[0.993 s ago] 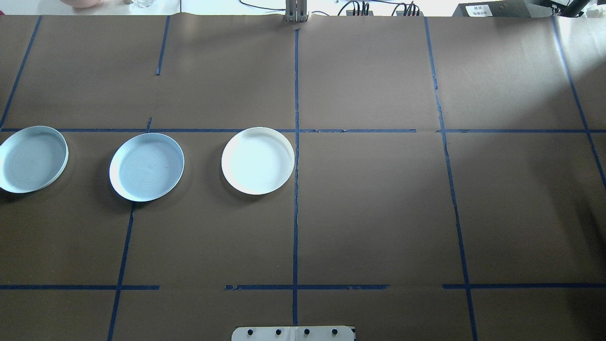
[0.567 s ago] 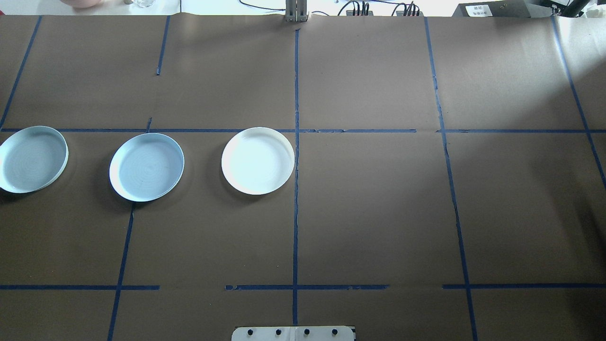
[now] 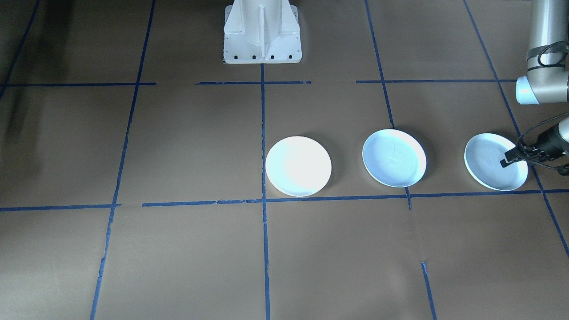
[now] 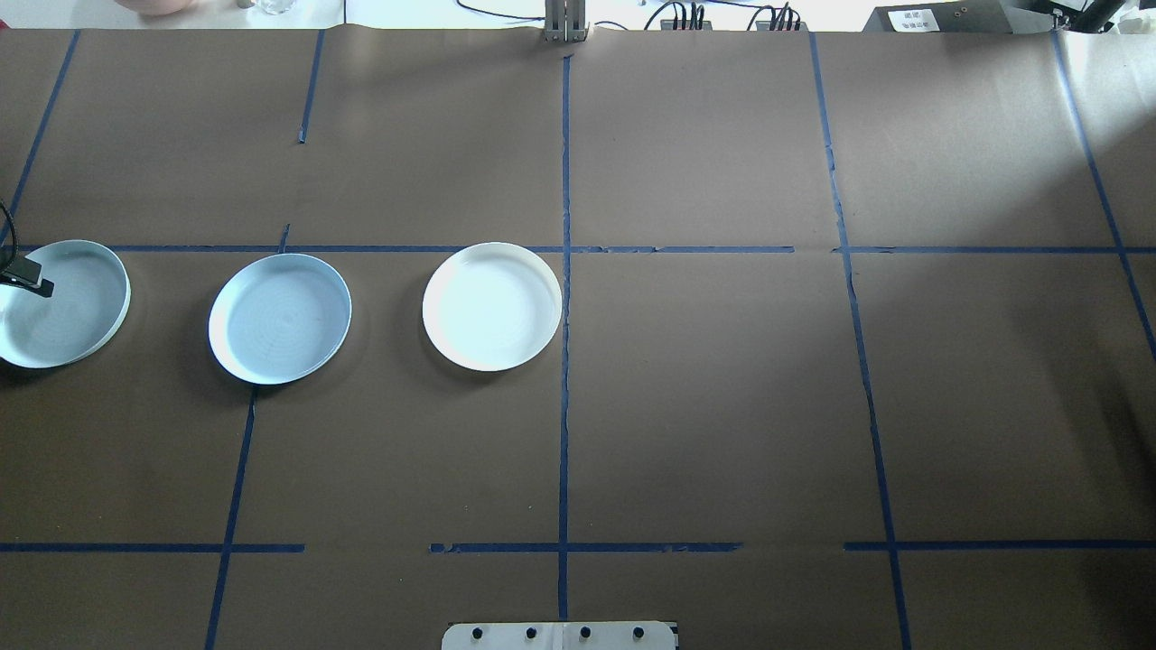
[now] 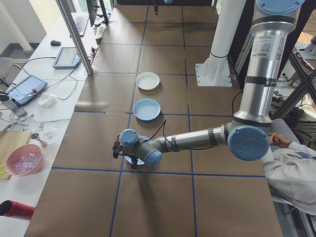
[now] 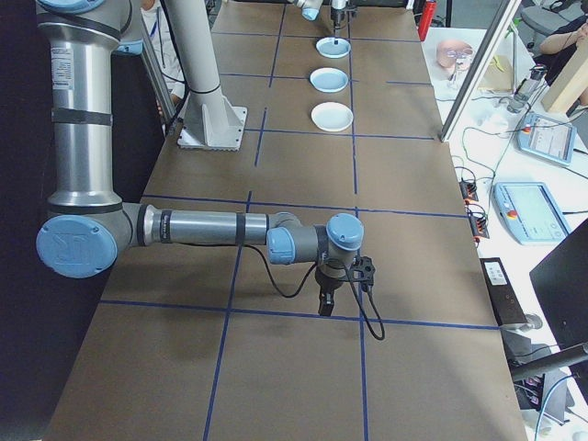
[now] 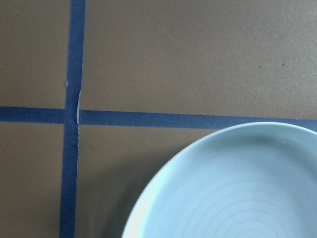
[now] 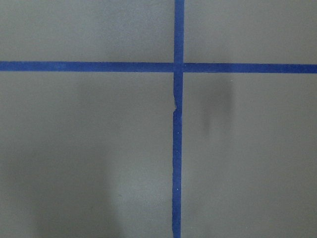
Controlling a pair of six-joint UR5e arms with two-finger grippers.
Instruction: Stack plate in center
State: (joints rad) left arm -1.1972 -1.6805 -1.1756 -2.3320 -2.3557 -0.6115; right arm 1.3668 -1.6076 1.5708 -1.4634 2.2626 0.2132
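Left gripper [image 4: 23,273] has entered the overhead view at its left edge, where the two earlier frames showed only the plates; it now hangs over the far-left part of the outermost plate [image 4: 61,303]. In the front-facing view the same gripper [image 3: 511,158] shows as a dark tip over that plate's [image 3: 494,161] edge, cables trailing behind it. Whether its fingers are parted or closed cannot be told from these views, and no contact with the plate is visible; nothing is seen in its hold. Left wrist view: only the pale ringed plate [image 7: 233,191] at lower right and blue tape lines on brown paper. All three plates lie where they did in the earlier frames. The center plate [image 4: 492,306], whitish under glare, sits just left of the middle tape line [image 4: 564,361], flat on the table [image 4: 722,406], nothing stacked on it. The middle plate [image 4: 280,318] lies between it and the outermost one, each well apart. Right gripper [image 6: 325,301] appears only in the right side view, pointing down over bare paper near a tape crossing, far from the plates; its opening cannot be judged.
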